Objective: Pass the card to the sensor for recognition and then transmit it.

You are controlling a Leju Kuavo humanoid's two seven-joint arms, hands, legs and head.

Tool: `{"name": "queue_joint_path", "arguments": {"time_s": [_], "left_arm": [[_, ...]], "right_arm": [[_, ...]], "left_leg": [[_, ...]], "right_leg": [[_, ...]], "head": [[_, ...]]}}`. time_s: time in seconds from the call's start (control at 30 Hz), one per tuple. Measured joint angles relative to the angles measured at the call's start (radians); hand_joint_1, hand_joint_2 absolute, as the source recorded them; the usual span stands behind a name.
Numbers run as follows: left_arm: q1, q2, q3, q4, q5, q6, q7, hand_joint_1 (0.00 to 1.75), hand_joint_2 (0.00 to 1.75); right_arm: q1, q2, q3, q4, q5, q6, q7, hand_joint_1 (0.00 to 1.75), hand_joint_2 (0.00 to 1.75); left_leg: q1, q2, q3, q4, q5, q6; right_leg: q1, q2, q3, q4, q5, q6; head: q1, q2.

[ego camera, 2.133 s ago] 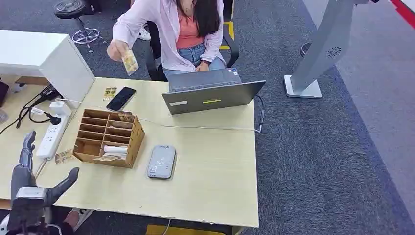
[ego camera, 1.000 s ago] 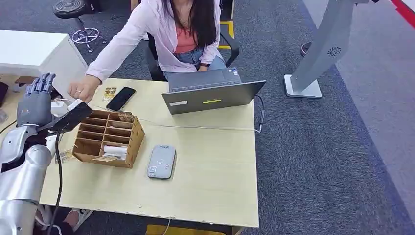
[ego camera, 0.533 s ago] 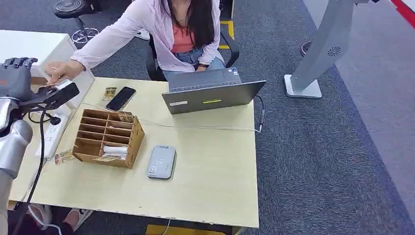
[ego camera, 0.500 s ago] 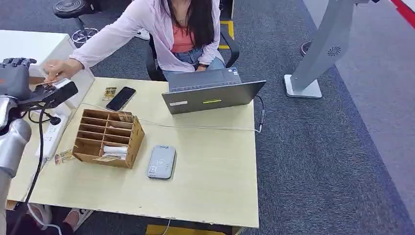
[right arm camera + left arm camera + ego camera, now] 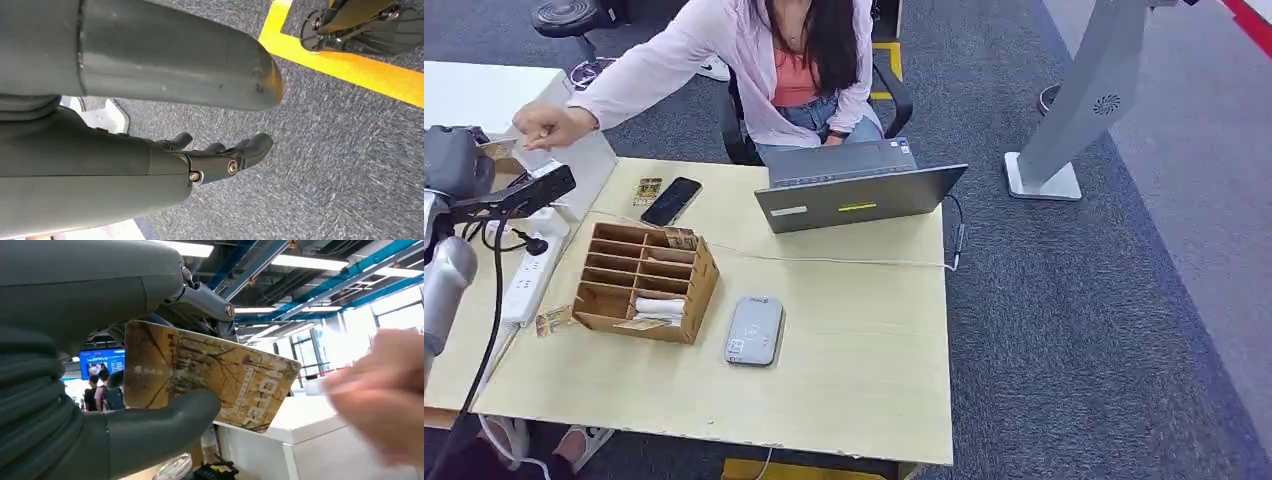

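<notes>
Pinching card [image 5: 210, 380], left robot hand [image 5: 100, 405], wrist view reveals tree print, right robot hand [image 5: 215, 155] empty, uncurled.

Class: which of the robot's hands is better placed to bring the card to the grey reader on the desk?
Left: the left hand holds the brown patterned card; the right hand hangs over carpet.

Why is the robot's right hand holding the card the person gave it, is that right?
Not quite. The left hand holds the card, as the left wrist view shows, with the person's hand close by. The right hand hangs over the carpet, holding nothing.
</notes>
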Motion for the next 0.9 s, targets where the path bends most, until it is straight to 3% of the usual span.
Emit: {"name": "queue_joint_path", "arguments": {"time_s": [0.2, 0.33, 0.4, 0.5, 0.67, 0.9], "left_arm": [[0.006, -0.006, 0.0, 0.0, 0.009, 0.018, -0.036, 1.75, 1.75], [0.062, -0.047, -0.004, -0.047, 0.032, 0.064, -0.089, 1.75, 1.75], [0.119, -0.087, -0.02, -0.115, 0.037, 0.066, -0.107, 1.75, 1.75], [0.242, -0.152, -0.1, -0.295, 0.048, 0.004, -0.086, 1.75, 1.75], [0.367, -0.203, -0.237, -0.505, 0.066, -0.064, -0.052, 1.75, 1.75], [0.417, -0.222, -0.303, -0.602, 0.082, -0.081, -0.05, 1.75, 1.75]], "right_arm": [[-0.001, 0.0, 0.0, 0.001, -0.003, -0.003, 0.0, 0.0, 0.0], [-0.001, 0.002, -0.001, 0.001, -0.014, -0.008, -0.003, 0.0, 0.0], [-0.002, 0.004, -0.003, 0.001, -0.023, -0.01, -0.003, 0.0, 0.0], [-0.003, 0.008, -0.01, 0.001, -0.036, -0.015, -0.006, 0.0, 0.0], [-0.002, 0.014, -0.026, 0.002, -0.04, -0.024, -0.009, 0.0, 0.0], [-0.002, 0.018, -0.03, 0.002, -0.039, -0.024, -0.01, 0.0, 0.0]], "left_leg": [[0.0, 0.0, 0.0, 0.0, 0.0, 0.0], [-0.001, -0.001, 0.0, 0.001, 0.0, 0.0], [-0.001, -0.002, 0.0, 0.001, 0.0, 0.0], [-0.002, -0.003, 0.0, 0.001, 0.0, 0.001], [-0.002, 0.0, -0.001, 0.001, -0.001, 0.002], [-0.001, 0.0, 0.0, 0.001, 0.0, 0.002]], "right_leg": [[0.0, 0.0, 0.0, 0.0, 0.0, 0.0], [-0.001, -0.001, 0.0, 0.0, 0.0, 0.0], [-0.002, -0.002, 0.0, 0.0, 0.0, 0.0], [-0.002, -0.003, 0.001, -0.001, 0.0, 0.0], [-0.002, -0.001, 0.0, -0.001, 0.001, 0.001], [-0.001, -0.001, 0.0, -0.001, 0.001, 0.001]], "head": [[0.0, 0.0], [0.0, 0.0], [0.0, 0.0], [0.001, 0.0], [0.001, 0.0], [0.0, 0.0]]}}
